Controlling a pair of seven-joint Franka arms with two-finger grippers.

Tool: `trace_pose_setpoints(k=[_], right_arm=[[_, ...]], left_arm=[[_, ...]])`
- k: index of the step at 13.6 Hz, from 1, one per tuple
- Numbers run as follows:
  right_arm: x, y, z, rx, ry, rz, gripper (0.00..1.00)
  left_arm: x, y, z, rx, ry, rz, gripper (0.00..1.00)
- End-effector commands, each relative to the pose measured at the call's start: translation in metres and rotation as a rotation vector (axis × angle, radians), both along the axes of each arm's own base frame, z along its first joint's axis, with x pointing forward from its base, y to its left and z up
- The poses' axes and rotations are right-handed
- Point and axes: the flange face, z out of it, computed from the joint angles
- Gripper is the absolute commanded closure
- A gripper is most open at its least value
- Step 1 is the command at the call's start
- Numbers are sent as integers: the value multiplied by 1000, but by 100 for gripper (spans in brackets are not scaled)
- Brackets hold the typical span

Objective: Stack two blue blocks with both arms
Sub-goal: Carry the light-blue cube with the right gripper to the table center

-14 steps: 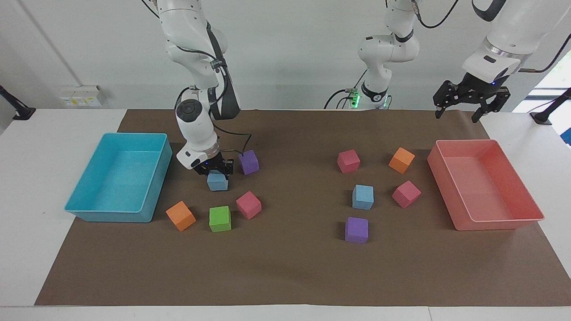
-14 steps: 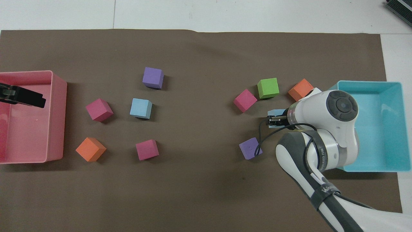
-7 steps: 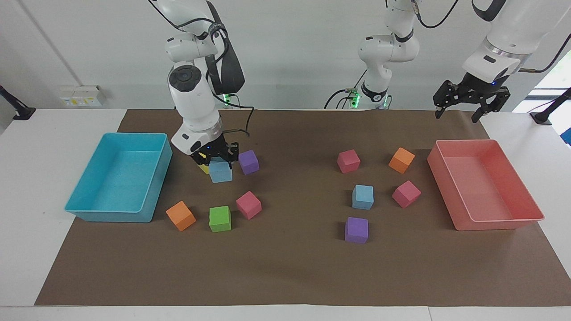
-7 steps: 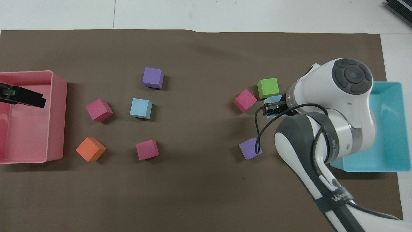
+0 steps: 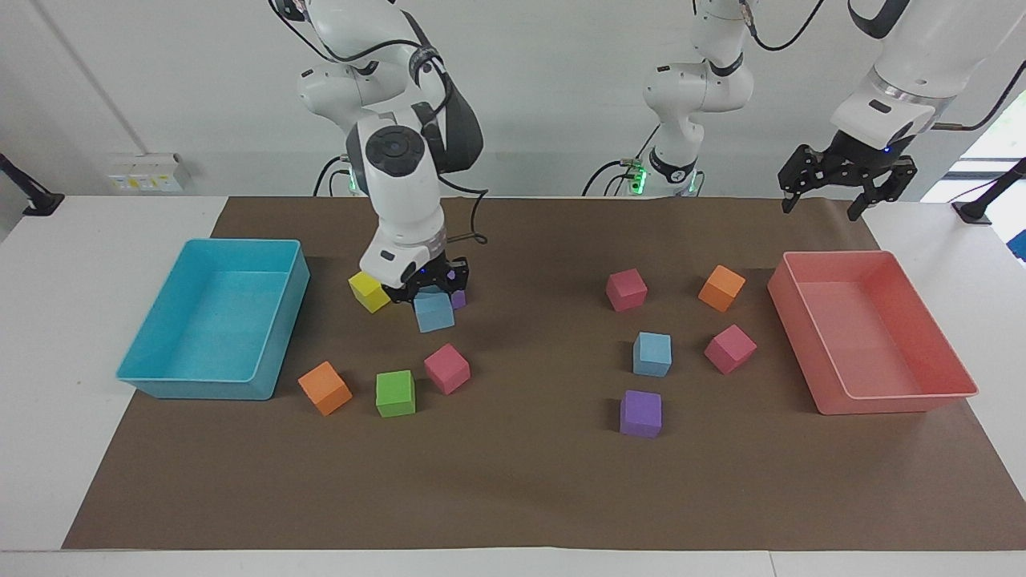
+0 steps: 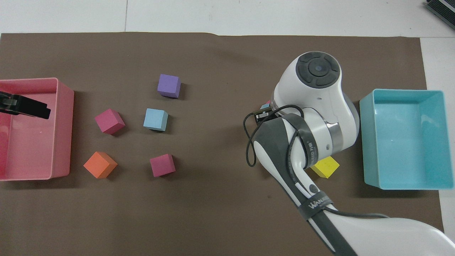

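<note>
The right gripper (image 5: 425,287) is clamping 1 blue block (image 5: 434,312) in the air over the mat while the open left gripper (image 5: 846,178) is waiting over the pink tray (image 5: 954,377) (risk: a skewed release toppling it off the other blue block (image 5: 652,354)).

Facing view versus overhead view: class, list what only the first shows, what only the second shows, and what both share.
Only the facing view: the green cube, the orange cube beside it and a pink cube, all hidden overhead by the right arm; also the right pincer shut on a blue block, barely glimpsed overhead.
Only the overhead view: a dark object at the picture's upper corner.
Both: the yellow cube, the other blue block on the mat, the turquoise tray, the pink tray and part of the open left pincer.
</note>
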Motion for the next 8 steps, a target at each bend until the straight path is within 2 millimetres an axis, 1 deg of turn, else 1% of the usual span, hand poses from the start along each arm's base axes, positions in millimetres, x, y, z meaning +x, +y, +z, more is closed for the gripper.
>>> trace_pose_setpoints(k=[1, 3, 5, 7, 8], right_arm=[[7, 60, -24, 4, 3, -91, 100], [5, 83, -40, 9, -4, -101, 100], [-8, 111, -54, 10, -7, -89, 100], [-15, 132, -64, 29, -34, -97, 100], [-14, 135, -65, 45, -53, -96, 100]], left_arm=[[-6, 4, 2, -4, 7, -1, 0], [-6, 4, 2, -5, 5, -1, 0], [-6, 4, 2, -5, 5, -1, 0], [-7, 4, 3, -5, 5, -1, 0], [-6, 4, 2, -5, 5, -1, 0]])
